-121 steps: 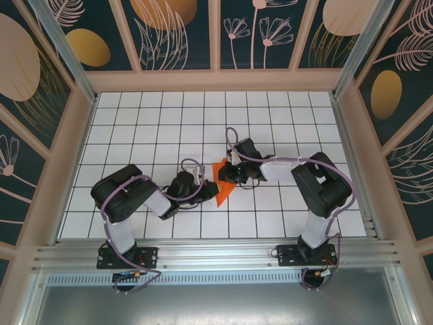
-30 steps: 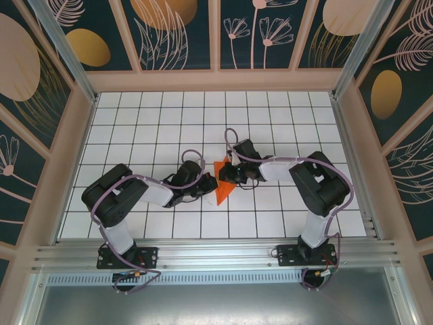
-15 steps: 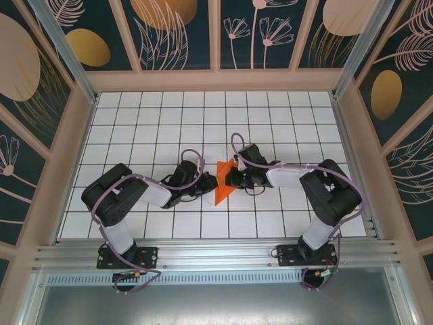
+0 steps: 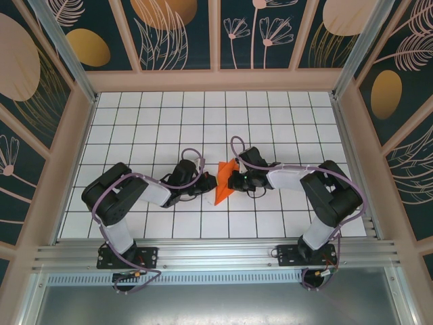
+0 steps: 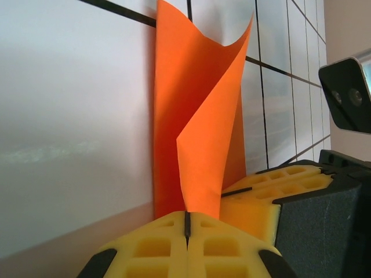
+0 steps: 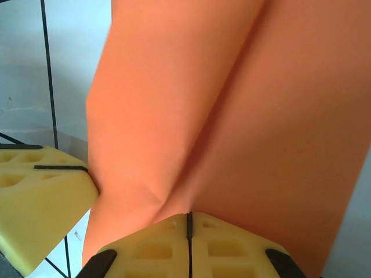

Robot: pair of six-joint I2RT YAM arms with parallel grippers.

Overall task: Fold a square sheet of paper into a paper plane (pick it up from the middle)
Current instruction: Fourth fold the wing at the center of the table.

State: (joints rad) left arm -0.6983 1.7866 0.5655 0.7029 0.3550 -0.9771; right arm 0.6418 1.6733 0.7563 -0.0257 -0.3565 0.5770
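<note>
Clamped tight on the creased square sheet of paper point(image 4: 222, 187) from both sides with left tool point(image 5: 186, 223) and right tool point(image 6: 188, 223), holding it on edge mid desk point(image 4: 135, 122). Likely pinned so to keep flaps aligned for next fold

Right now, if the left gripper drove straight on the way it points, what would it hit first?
The orange paper pinched in the left gripper; just beyond, probably the right gripper facing it, though depth is unclear.
</note>
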